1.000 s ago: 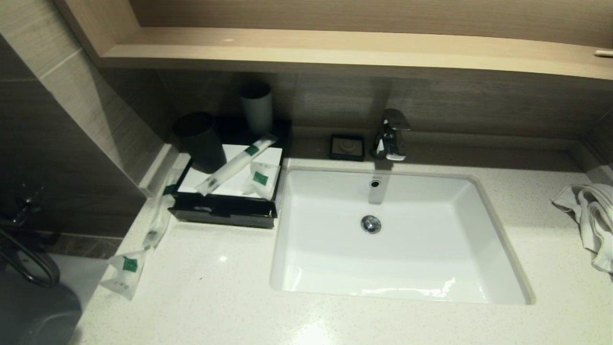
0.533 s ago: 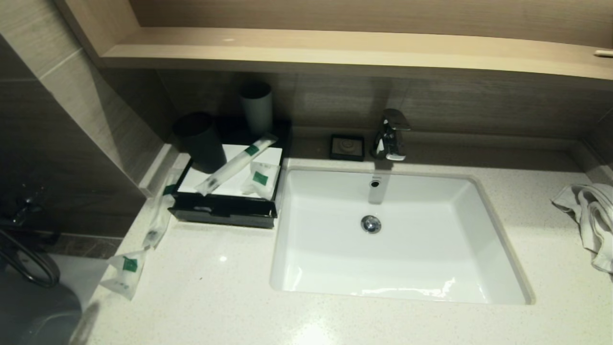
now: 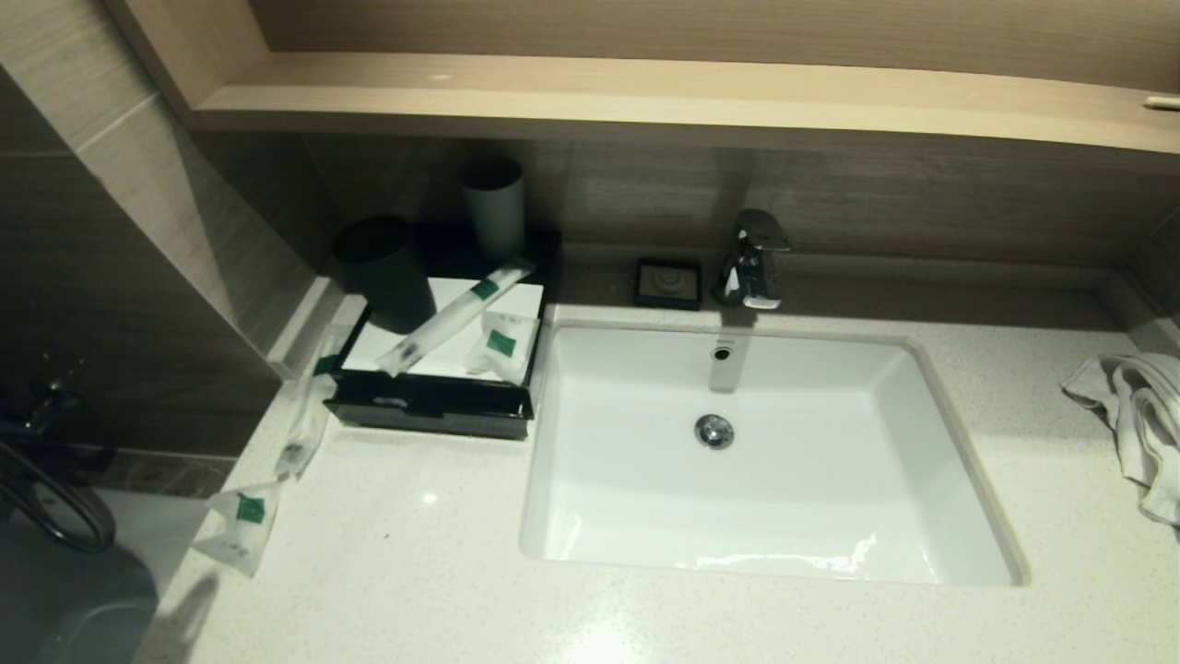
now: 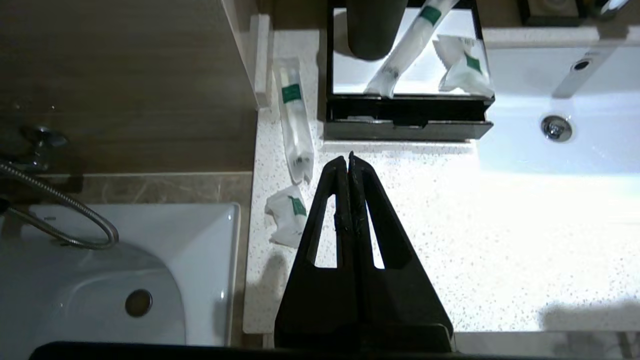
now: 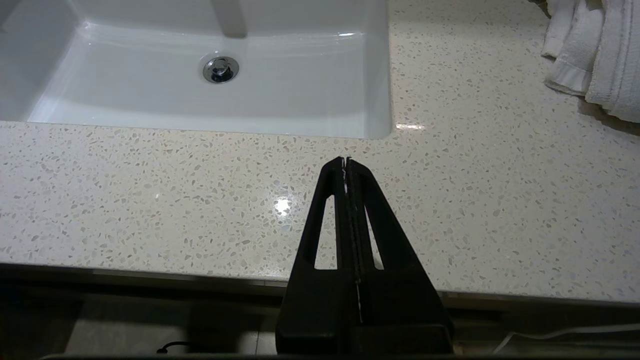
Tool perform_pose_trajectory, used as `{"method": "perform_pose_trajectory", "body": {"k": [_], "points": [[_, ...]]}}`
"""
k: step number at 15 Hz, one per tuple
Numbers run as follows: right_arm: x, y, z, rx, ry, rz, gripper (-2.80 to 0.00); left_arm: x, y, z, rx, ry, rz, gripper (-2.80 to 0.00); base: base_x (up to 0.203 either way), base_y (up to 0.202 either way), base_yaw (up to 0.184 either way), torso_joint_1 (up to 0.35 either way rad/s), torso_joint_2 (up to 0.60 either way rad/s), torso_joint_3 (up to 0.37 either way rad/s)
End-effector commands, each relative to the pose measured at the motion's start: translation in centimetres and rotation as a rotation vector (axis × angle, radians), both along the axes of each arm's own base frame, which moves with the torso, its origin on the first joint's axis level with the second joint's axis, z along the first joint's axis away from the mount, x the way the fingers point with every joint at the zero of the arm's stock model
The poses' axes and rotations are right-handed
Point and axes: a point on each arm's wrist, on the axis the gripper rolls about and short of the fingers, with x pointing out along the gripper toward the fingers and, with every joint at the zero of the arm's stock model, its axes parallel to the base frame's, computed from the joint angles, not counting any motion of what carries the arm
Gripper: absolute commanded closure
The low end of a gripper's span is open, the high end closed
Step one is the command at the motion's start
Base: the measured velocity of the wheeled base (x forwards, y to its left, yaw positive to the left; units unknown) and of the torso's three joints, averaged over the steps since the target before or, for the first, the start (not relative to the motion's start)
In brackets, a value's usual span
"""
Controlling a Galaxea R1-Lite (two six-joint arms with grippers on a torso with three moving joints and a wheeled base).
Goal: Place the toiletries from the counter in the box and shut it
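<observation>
The black box (image 3: 429, 406) with a white top panel stands at the sink's left, its drawer slightly open. On its top lie a long sachet (image 3: 454, 316) and a small squarish sachet (image 3: 502, 346). On the counter (image 3: 406, 553) left of the box lie another long sachet (image 3: 307, 420) and a small sachet (image 3: 241, 526). In the left wrist view the same long sachet (image 4: 295, 120) and small sachet (image 4: 286, 215) lie just beside my left gripper (image 4: 348, 159), which is shut, empty, and hangs above the counter short of the box (image 4: 407, 120). My right gripper (image 5: 345, 161) is shut and empty over the counter's front edge.
A dark cup (image 3: 385, 272) stands on the box's top and a pale cup (image 3: 493, 207) behind it. A soap dish (image 3: 668, 282) and tap (image 3: 756, 258) sit behind the sink (image 3: 765, 461). A white towel (image 3: 1138, 415) lies at the far right. A wall bounds the left.
A faint shadow has crept onto the counter's front left corner in the head view; the sachets, box and cups have not moved.
</observation>
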Motion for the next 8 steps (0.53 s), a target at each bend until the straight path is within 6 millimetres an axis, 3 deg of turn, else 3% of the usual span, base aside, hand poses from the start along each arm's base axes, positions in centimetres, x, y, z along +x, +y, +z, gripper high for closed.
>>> {"method": "perform_pose_trajectory", "body": {"k": [1, 8], "points": [[0.0, 0.0, 0.0, -0.001, 0.000, 0.001, 0.00, 1.1, 0.0, -0.8, 0.000, 0.058, -0.001, 0.00, 0.000, 0.000, 0.000, 0.000, 0.00, 0.000], [0.0, 0.0, 0.0, -0.001, 0.000, 0.001, 0.00, 4.0, 0.0, -2.7, -0.006, 0.205, -0.001, 0.00, 0.000, 0.000, 0.000, 0.000, 0.00, 0.000]]}}
